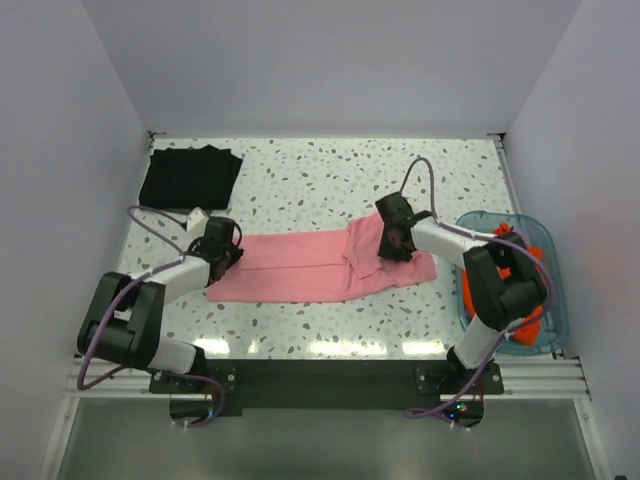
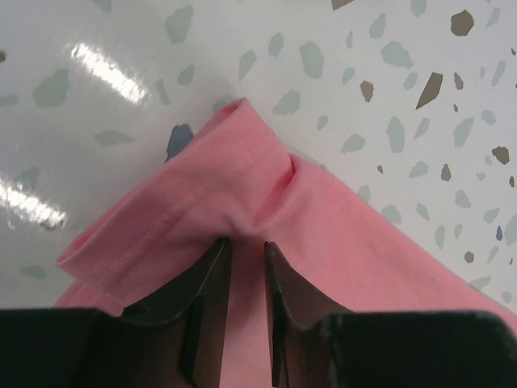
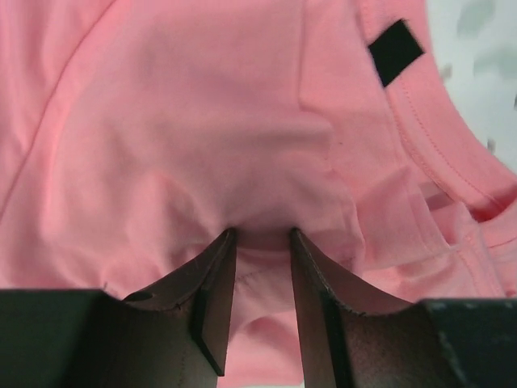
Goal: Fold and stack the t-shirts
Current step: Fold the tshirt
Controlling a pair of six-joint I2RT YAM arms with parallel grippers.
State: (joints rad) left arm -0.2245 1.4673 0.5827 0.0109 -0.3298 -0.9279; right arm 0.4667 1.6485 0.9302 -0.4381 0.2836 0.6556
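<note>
Speckled white table (image 1: 320, 180), white walls (image 1: 320, 60). Pink t-shirt (image 1: 300, 265) spread at centre; black t-shirt (image 1: 188, 177) far left. Left gripper (image 2: 246, 242) slightly open over pink cloth. Right gripper (image 3: 262, 234) part-open astride a pink pucker, grip indeterminate.

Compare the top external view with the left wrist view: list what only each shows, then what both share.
Only top external: the folded black cloth t-shirt, the teal see-through plastic tub holding orange-red cloth, and the right gripper. Only left wrist: the stitching along the hem corner. Both: the left gripper over the pink cloth t-shirt on the speckled white table.
</note>
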